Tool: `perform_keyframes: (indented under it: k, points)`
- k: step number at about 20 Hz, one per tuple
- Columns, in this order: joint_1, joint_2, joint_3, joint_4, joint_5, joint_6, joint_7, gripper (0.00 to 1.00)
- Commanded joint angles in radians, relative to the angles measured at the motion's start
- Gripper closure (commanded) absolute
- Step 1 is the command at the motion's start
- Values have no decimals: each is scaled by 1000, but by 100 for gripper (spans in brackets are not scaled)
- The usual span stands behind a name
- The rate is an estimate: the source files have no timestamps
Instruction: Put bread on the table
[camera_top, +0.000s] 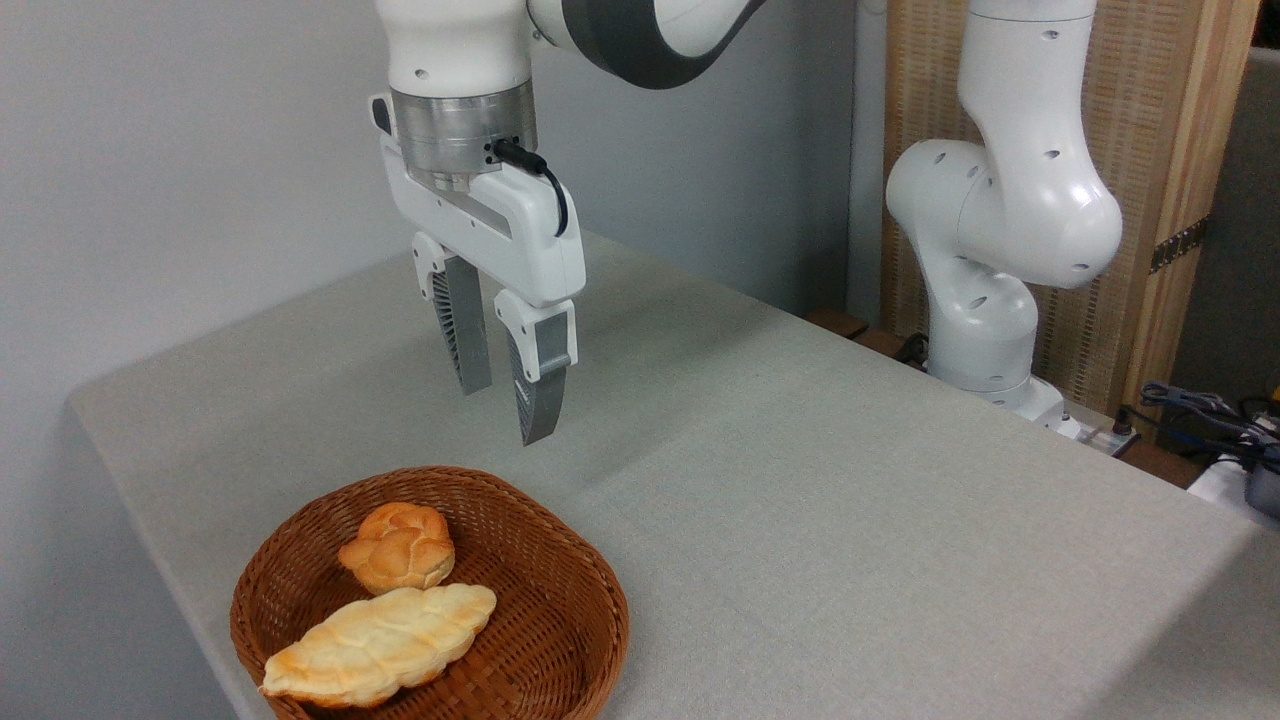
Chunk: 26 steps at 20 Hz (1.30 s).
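The hand (508, 412) hangs spread and empty above the wicker basket (560, 560). The knotted bun (398, 547) isn't picked yet; next it needs to drop down around it, then carry it to the tabletop (800, 480)

No text, label or number can be read — none anywhere.

**Count of items on view**

There was one table (800, 480), one wicker basket (560, 560), and two baked pieces in it: one knotted bread (398, 548) and one braided loaf (380, 645). One gripper (508, 412) had two fingers.
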Motion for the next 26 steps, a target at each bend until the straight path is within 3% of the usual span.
perform_keyframes:
  k: [1,14,22,26]
  points:
    - [-2,5,-8,14,6,-6,-19,0]
    - [-2,5,-8,12,6,1,-16,0]
    - [-2,40,-10,12,3,136,-22,0]
    - [-2,97,-39,11,-4,236,-22,0]
